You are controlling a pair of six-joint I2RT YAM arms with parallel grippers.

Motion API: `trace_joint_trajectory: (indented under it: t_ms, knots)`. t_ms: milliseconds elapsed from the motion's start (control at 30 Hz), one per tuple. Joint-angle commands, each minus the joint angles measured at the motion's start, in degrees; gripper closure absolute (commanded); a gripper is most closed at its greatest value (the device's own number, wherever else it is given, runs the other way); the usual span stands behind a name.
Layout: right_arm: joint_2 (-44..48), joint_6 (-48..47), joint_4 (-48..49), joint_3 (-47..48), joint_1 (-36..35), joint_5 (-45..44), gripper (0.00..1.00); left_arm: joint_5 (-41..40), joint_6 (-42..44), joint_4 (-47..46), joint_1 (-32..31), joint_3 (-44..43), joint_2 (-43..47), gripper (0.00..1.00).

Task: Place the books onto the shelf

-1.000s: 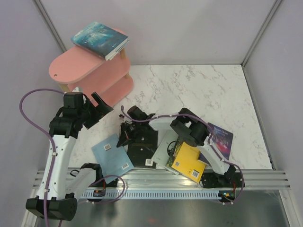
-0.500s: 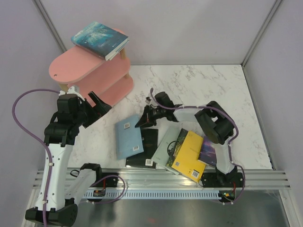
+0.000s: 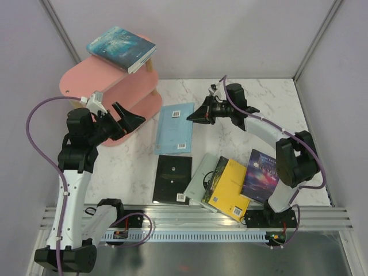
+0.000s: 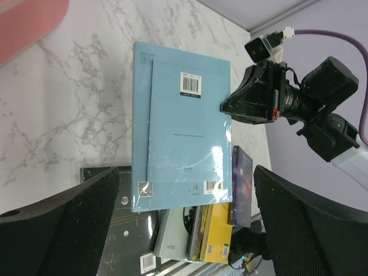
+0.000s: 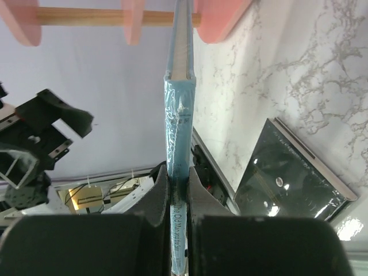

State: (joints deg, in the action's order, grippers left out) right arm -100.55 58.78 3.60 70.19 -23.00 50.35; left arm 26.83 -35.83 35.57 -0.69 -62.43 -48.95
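One blue book is pinched at its right edge by the right end effector, back cover up over the worktop, long axis running near to far. The shelf lies just to its left. The left end effector, spread wide, sits before the lower boards and may block that path. A teal book tops the shelf
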Motion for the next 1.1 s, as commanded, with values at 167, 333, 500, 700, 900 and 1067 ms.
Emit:
trace_joint_trajectory:
  t_ms: [167,333,500,700,900,1067]
  knots:
    - [6.86,10.8,12.54,0.57,0.42,8.53,1.0,12.54,-2.75,-17.1,0.51,7.06,-2.47,0.0]
    - [6.51,30.49,38.73,-5.67,0.5,9.77,1.0,16.94,-5.91,-22.65,0.51,11.01,-4.13,0.0]
    - [4.49,38.07,49.31,-5.95,0.51,9.68,1.0,21.41,-9.14,-29.98,0.51,12.07,-5.37,0.0]
    - [2.64,42.98,55.81,-5.51,0.42,9.33,1.0,29.86,-18.74,-43.3,0.51,14.97,-6.77,0.08]
    - [1.94,44.04,57.57,-5.07,0.42,8.89,1.0,35.04,-26.83,-55.69,-0.45,15.77,-7.91,0.49]
    - [0.71,48.78,64.33,-5.24,0.24,8.01,1.0,38.47,-26.66,-55.7,-5.02,14.01,-8.97,0.62]
